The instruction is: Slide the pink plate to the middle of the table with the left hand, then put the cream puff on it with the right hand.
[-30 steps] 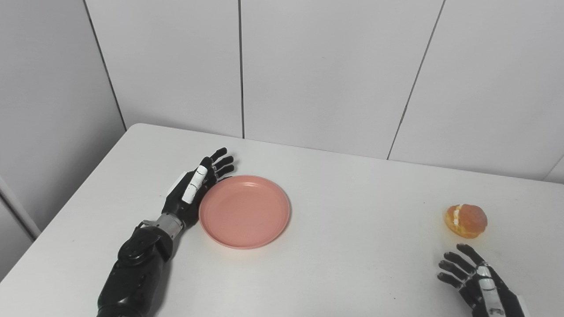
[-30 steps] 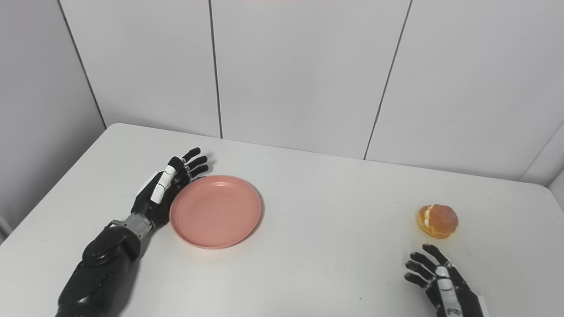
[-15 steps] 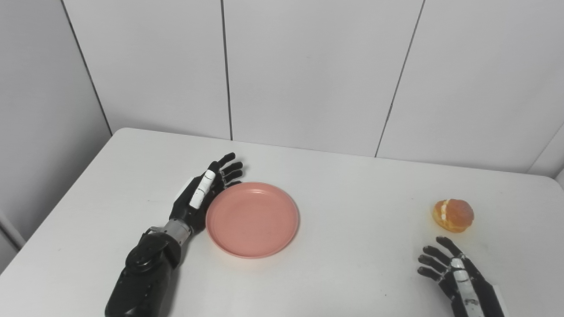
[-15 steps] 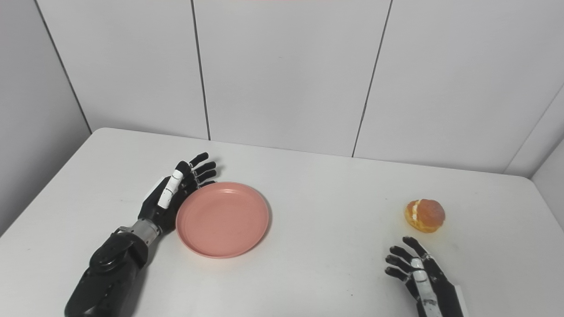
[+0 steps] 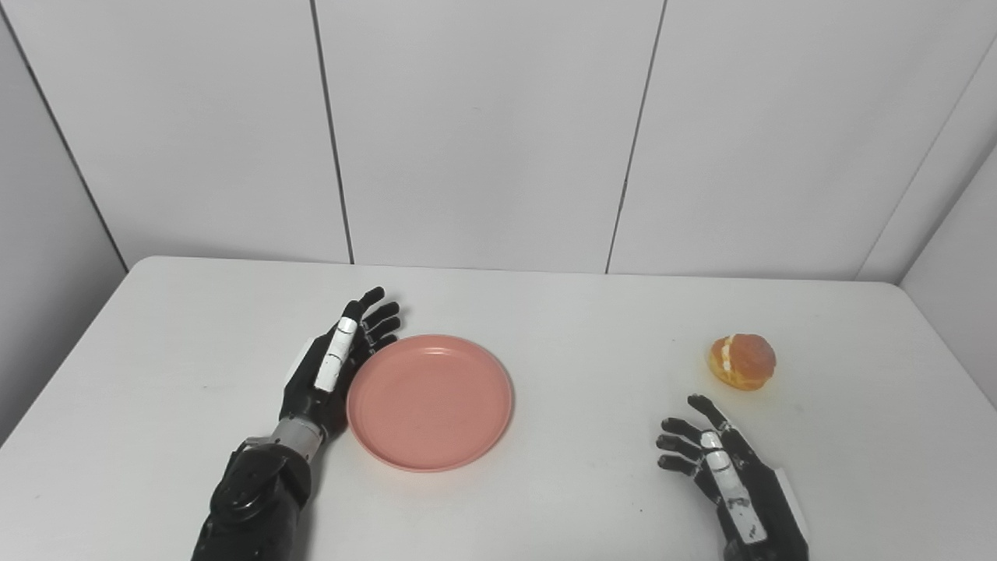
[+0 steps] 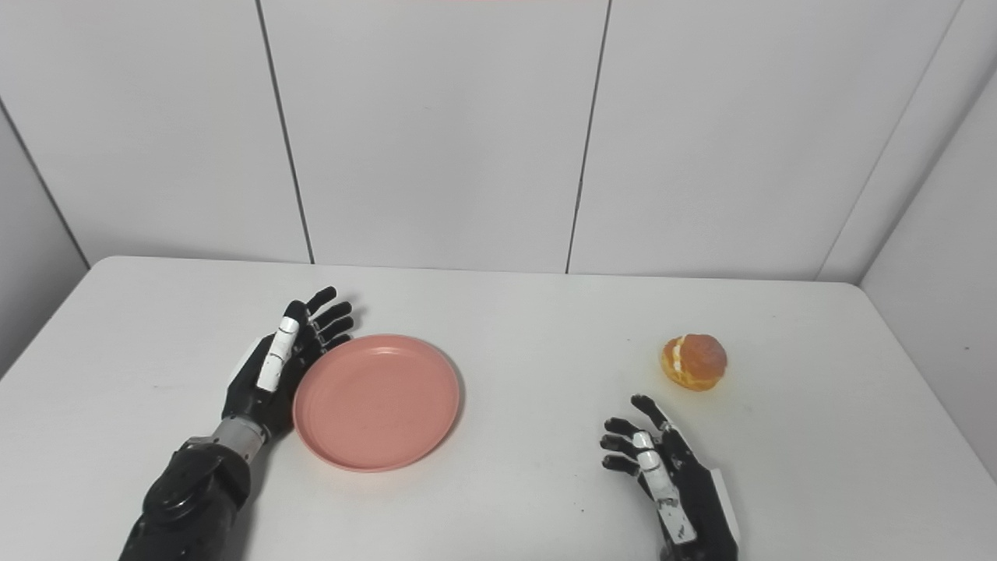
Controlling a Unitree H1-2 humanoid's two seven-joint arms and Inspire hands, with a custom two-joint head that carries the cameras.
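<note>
Left hand point(image 5: 331, 370): fingers spread, edge against round pink plastic plate point(image 5: 430, 402).
Right hand point(image 6: 670, 479): fingers spread, holding nothing.
Golden cream puff point(image 6: 694, 361): beyond right hand, apart.
Views: both alike.

The left hand point(image 5: 330, 366) stands on its edge, palm facing right, fingers point(image 5: 375, 318) slightly curled, spread and pointing away from the robot, holding nothing. Its black forearm rises from the bottom edge. The right hand point(image 5: 720, 466) sits low, palm facing left, fingers point(image 5: 676, 446) spread, slightly curled and empty
</note>
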